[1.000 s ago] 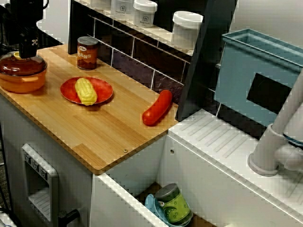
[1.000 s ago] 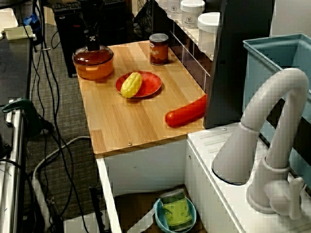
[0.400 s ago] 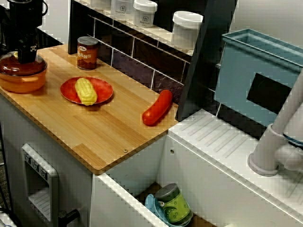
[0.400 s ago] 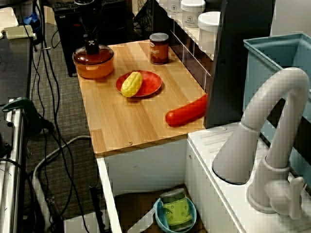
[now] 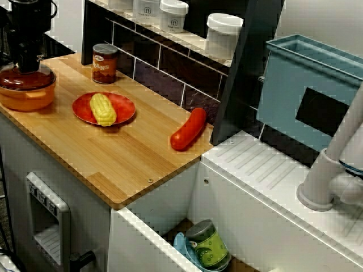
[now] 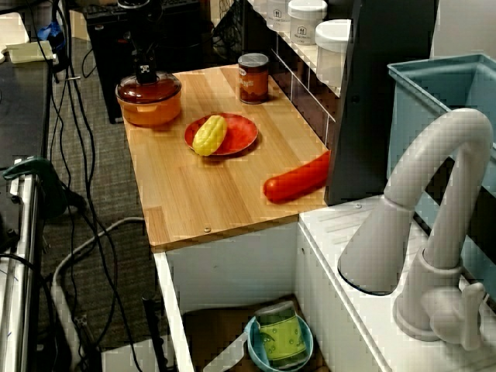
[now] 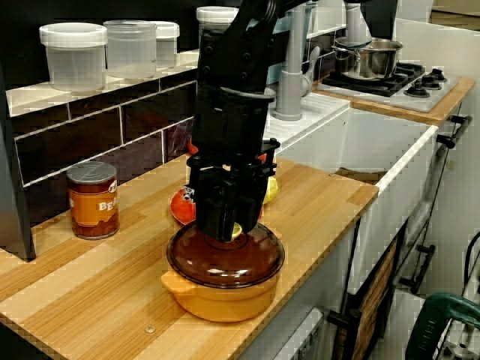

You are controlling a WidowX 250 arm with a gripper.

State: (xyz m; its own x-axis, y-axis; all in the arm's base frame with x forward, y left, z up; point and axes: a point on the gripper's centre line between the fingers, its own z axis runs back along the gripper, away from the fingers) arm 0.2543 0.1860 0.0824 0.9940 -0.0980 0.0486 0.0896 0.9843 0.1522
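Wood counter (image 5: 130, 164), pale butcher-block, carries nearly everything we log. Beside it stands a white sink unit with a grey faucet (image 6: 372, 248). A blue bin (image 5: 278, 85) hangs on the wall behind.

The black arm (image 7: 232, 90) stands almost upright over the counter's far corner. That suits a straight drop onto a pot handle.

The orange pot (image 7: 225, 300) sits near the counter's edge with its brown glass lid (image 7: 247, 262) seated flat on the rim. The gripper (image 7: 227, 221) is down at the lid's centre, fingers to either side of the yellow knob (image 7: 237, 229). From the counter-end view only a sliver of the knob shows between them. The jaws are narrow, but we cannot tell whether they pinch the knob or merely bracket it.

A red plate (image 5: 125, 105) lies just beside the pot and holds a yellow toy vegetable (image 5: 102, 109), perhaps corn. A red sausage-like piece (image 5: 189, 129) lies loose by the dark upright, well apart from the plate. A green tin (image 5: 209, 243) stands in a blue bowl (image 5: 181, 246) in the open compartment below.

Writing: the brown tin (image 7: 93, 199) by the tiles shows "BE" from the counter-end view and "ANS" from above, likely "BEANS". The shelf jars (image 7: 75, 56) bear a small emblem that is too small to read. The gripper carries a white cross mark.
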